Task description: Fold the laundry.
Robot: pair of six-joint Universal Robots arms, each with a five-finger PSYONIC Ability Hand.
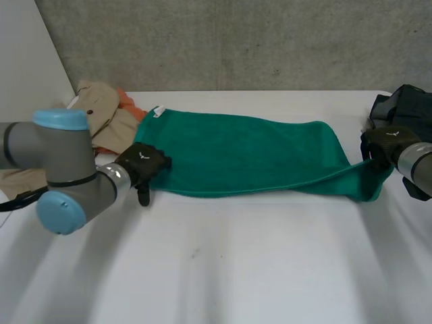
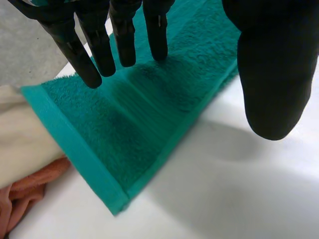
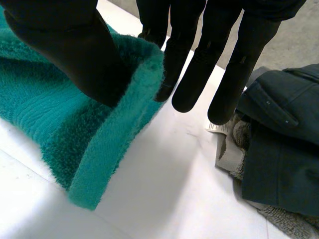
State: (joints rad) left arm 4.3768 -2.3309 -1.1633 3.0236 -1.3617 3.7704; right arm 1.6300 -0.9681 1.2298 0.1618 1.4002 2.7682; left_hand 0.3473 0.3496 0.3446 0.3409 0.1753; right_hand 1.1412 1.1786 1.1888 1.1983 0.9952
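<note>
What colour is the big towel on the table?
The towel is teal green all over; the head view shows it best.

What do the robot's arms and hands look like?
The left arm and right arm are round grey tubes, and the left arm's joints wear light-blue caps. The left hand and right hand are black, each with a small white mark on its back. Up close, the fingers are long, black and round-tipped, beside a fatter thumb.

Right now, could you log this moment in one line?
green terry towel spread; left hand open, left end; right hand pinching right end
</note>
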